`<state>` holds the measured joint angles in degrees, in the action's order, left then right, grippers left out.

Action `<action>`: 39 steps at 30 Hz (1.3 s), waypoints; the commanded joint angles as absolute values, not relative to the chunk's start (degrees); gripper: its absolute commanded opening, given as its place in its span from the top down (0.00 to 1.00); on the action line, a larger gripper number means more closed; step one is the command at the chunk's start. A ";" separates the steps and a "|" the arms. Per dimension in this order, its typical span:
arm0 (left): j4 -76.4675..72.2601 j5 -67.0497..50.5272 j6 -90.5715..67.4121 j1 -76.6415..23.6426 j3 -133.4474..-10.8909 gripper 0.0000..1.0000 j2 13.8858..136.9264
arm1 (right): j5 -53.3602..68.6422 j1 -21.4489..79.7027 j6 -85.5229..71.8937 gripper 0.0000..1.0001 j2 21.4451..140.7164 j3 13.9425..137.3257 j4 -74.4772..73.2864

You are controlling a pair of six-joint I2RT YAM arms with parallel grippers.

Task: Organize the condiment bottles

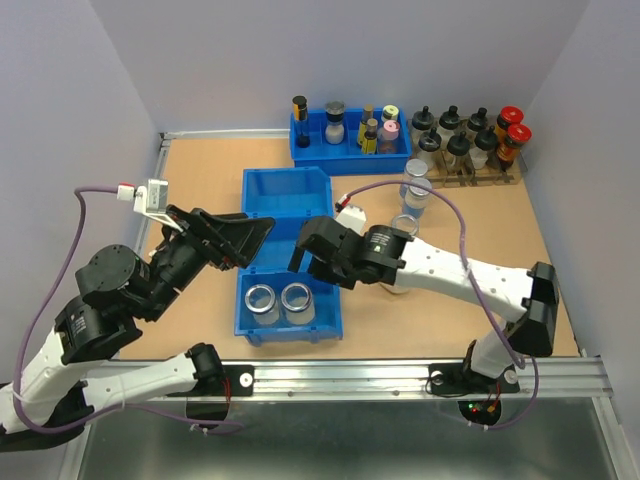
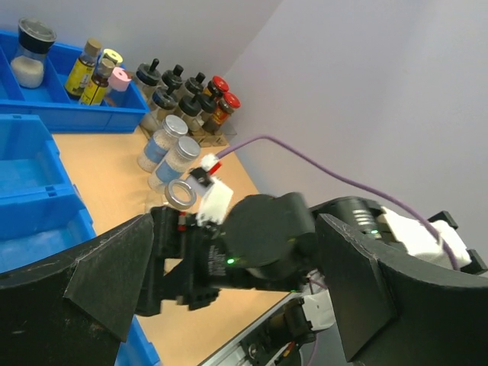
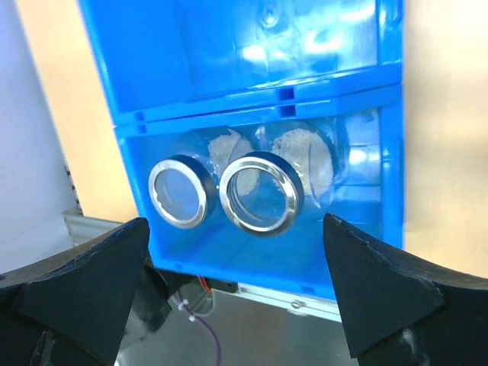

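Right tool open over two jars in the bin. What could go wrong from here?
1. The right tool stands open above the two jars in the blue bin; pulling away, a finger could clip a rim and tip one.
2. The left tool sits close to the right tool at the bin; they may collide.
3. The right forearm lies next to the loose jars; a swing could knock them over.

Blue plastic bins [image 1: 350,158] [image 1: 285,200] [image 1: 290,328] are in view. Five short clear glass jars with silvery rims show plainly: two open at lower centre [image 1: 262,301] [image 1: 297,297], one open right of centre [image 1: 403,224], and two with pale lids [image 2: 175,126] [image 2: 187,148]. At upper right are six black-capped narrow bottles [image 1: 449,120] and two red-capped bottles [image 1: 510,116]. At upper centre are six small coloured bottles [image 1: 368,125].
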<state>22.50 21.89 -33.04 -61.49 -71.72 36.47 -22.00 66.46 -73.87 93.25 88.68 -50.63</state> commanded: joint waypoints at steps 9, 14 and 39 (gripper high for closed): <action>17.23 18.72 -31.99 -61.44 -73.30 0.01 40.95 | -27.25 47.93 -52.22 0.00 71.21 73.13 -55.11; 16.26 16.79 -31.29 -61.44 -73.83 0.01 43.50 | -19.71 35.97 -42.29 0.00 69.34 72.60 -55.81; 15.12 15.82 -33.05 -61.52 -72.07 0.01 42.89 | -0.26 25.14 -22.07 0.00 80.59 70.92 -57.13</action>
